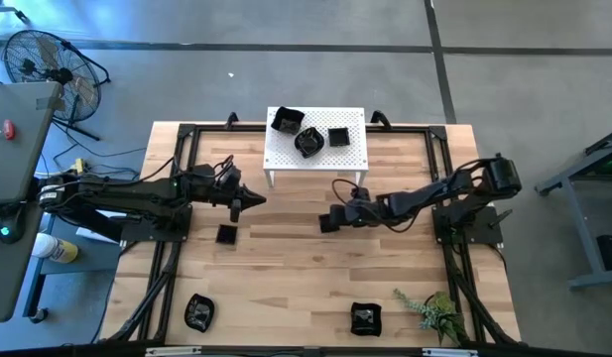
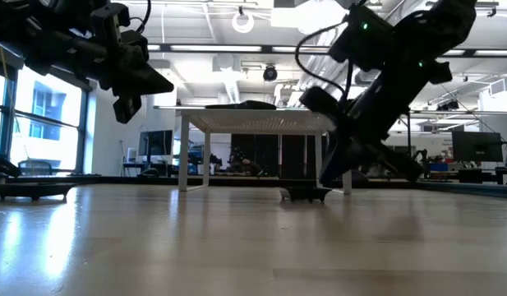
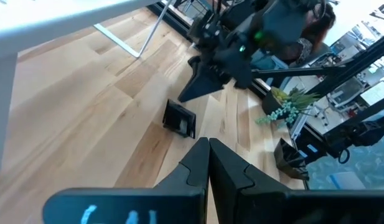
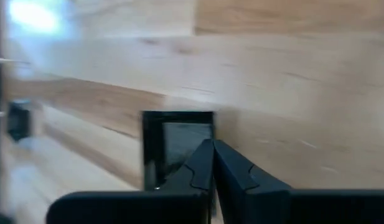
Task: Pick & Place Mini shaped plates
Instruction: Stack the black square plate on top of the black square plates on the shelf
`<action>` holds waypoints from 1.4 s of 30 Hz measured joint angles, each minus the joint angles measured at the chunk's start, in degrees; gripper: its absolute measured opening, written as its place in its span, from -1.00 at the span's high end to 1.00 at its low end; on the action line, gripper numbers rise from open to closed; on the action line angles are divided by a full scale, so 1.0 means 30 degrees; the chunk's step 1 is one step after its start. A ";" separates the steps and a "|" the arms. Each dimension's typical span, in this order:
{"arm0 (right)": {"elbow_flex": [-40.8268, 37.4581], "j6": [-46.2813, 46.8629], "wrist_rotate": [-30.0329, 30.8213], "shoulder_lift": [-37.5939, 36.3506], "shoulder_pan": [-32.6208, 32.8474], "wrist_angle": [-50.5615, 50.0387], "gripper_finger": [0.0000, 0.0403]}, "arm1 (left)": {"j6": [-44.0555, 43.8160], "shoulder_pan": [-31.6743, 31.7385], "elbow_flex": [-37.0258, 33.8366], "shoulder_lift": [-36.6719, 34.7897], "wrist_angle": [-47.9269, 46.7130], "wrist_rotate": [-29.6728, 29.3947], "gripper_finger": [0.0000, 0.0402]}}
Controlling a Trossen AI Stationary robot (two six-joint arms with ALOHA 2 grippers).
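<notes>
- Right pincer (image 1: 328,220) sits low over the worktop (image 1: 286,278) centre, in front of the white perforated stand (image 1: 351,151). Its fingers are pressed together at the tips and hold nothing.
- Right wrist view: a square mini plate (image 4: 177,134) lies flat on the wood just beyond those closed tips, just left of the fingers' line. In the high view this plate is mostly hidden under the pincer.
- Judgement: the right arm is the nearer one for this plate; the fingers would need to part before they can straddle a rim.
- Left pincer (image 1: 254,200) hovers above the worktop left of centre, fingers also closed, empty.
- Another square plate (image 1: 226,234) rests on the wood just in front of the left pincer and slightly to its left.
- Three plates (image 1: 307,142) already sit on the stand.
- Two more plates lie near the front edge: one front-left (image 1: 198,311), one front-centre (image 1: 365,317) beside a green sprig (image 1: 434,312).
</notes>
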 joint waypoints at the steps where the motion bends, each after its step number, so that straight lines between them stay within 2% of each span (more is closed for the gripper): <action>1: 0.0001 -0.0134 0.0068 -0.0307 -0.0002 -0.0006 0.98 | 0.0000 0.0000 0.0000 0.0000 0.0002 0.0000 0.98; 6: 0.0004 -0.0796 0.0245 -0.2132 -0.0201 -0.0205 0.98 | -0.0340 0.0000 0.0000 0.0000 0.0029 -0.0165 0.98; 9: 0.0143 -0.1023 0.0102 -0.2749 -0.0297 -0.1461 0.98 | -0.0342 0.0000 0.0000 0.0000 0.0029 -0.0240 0.98; 12: 0.0178 -0.0908 -0.0839 -0.2591 -0.0462 -0.2814 0.93 | -0.0350 0.0000 0.0000 0.0000 0.0029 -0.0262 0.98; 14: 0.0185 -0.0918 -0.1466 -0.2356 -0.0569 -0.2673 0.85 | -0.0348 0.0000 0.0000 0.0000 0.0036 -0.0289 0.98; 20: 0.0185 -0.0918 -0.1675 -0.1410 -0.0663 -0.2356 0.59 | -0.0350 0.0000 0.0001 0.0000 0.0021 -0.0290 0.98; 24: 0.0185 -0.1239 -0.1976 -0.0433 -0.0670 -0.0803 0.54 | -0.0350 0.0000 0.0004 0.0000 -0.0105 -0.0226 0.98; 31: 0.0214 -0.0984 -0.1934 0.1031 -0.0663 0.0228 0.60 | -0.0357 0.0000 0.0007 0.0002 -0.0254 -0.0211 0.98; 42: 0.0214 -0.1408 -0.2171 0.1199 -0.0648 0.0712 0.94 | -0.0357 0.0000 0.0007 0.0000 -0.0321 -0.0117 0.98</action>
